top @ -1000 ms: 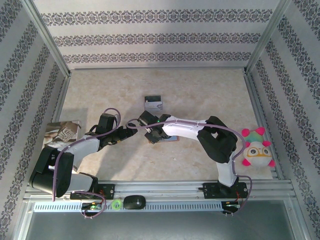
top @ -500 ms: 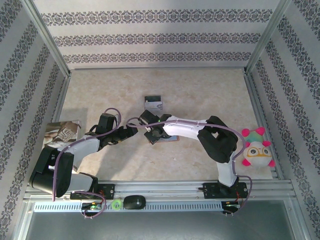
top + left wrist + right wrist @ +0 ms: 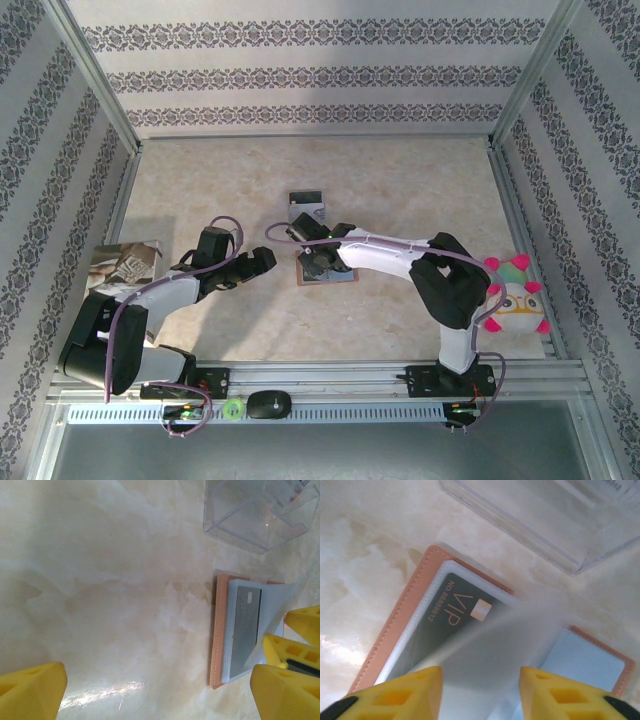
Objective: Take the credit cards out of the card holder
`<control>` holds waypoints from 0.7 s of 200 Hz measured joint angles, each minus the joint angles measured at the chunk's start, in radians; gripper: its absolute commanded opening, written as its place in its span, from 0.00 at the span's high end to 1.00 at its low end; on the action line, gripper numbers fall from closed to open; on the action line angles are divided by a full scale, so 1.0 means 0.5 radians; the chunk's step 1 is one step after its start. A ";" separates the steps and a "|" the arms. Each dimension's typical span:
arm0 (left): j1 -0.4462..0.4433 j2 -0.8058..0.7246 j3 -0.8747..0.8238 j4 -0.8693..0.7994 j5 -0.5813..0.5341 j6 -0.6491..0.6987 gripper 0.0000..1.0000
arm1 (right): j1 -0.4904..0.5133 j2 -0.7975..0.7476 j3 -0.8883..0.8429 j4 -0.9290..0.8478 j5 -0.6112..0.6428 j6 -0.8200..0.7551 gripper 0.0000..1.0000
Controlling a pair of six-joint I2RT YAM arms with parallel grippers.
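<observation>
Two yellow fingers [image 3: 415, 690] of the right hand [image 3: 480, 672] hang partly apart, and a floppy clear sleeve flap [image 3: 490, 650] stands up between them; pinched or merely propped, I can't tell. Under that flap sits a dark VIP card [image 3: 445, 615], tucked in its pocket. Around it is the tan leather of the card holder [image 3: 402, 607], lying open and flat on the bench [image 3: 100, 580], just beside a clear plastic case [image 3: 530, 525]. Off to the side, the left hand [image 3: 159, 680] hovers wide open and empty, with the holder's leather edge near one of its fingers. My read: the card is light, thin, stiff and slick, and the sleeve film is soft and slippery. A pull on the film alone will likely drag the whole featherweight holder along. Better to take the card by whichever short edge clears the pocket mouth, while the other hand pins the leather border down.
</observation>
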 measured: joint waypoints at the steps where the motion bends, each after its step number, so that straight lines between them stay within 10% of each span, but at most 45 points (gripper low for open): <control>1: 0.000 -0.001 0.000 0.000 -0.001 0.001 0.06 | -0.001 -0.004 0.000 0.002 0.000 0.001 0.51; 140: 0.000 -0.003 0.000 -0.001 -0.016 0.006 0.05 | 0.039 0.110 0.066 -0.043 -0.151 0.001 0.47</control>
